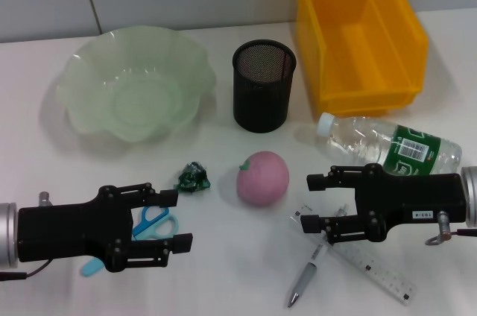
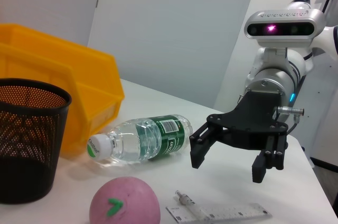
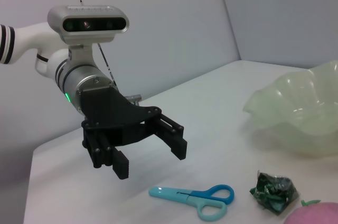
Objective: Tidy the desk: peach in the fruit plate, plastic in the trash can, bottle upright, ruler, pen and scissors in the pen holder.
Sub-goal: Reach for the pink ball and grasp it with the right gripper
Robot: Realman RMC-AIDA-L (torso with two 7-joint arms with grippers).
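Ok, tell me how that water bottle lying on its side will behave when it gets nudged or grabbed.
The bottle lies on its side and is round, so a nudge would probably roll it. Its clear thin plastic looks smooth, so it may slip or dent when squeezed. It looks empty, so likely light for its size.

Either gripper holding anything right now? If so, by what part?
Nothing held. Left gripper is open above the scissors; right gripper is open over the pen and ruler.
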